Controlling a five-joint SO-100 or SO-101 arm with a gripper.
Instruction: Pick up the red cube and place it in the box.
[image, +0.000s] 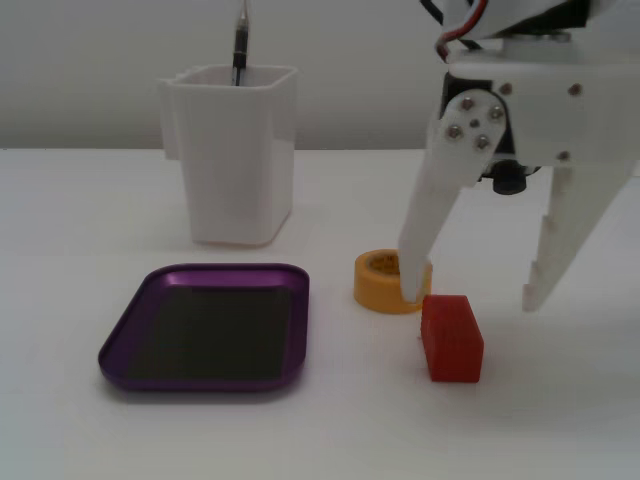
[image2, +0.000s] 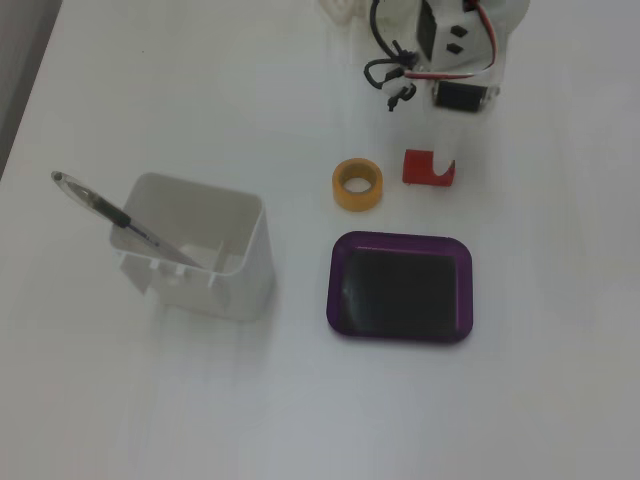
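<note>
The red cube lies on the white table to the right of the purple box in a fixed view. My gripper is open and empty, its white fingers pointing down just behind and above the cube. The left finger stands in front of the yellow tape roll. In the fixed view from above, one white fingertip covers part of the cube. The box lies just below the cube there. Whether a finger touches the cube, I cannot tell.
A yellow tape roll sits close to the cube, also in the view from above. A tall white container with a pen stands behind the box; from above the container is left of the box.
</note>
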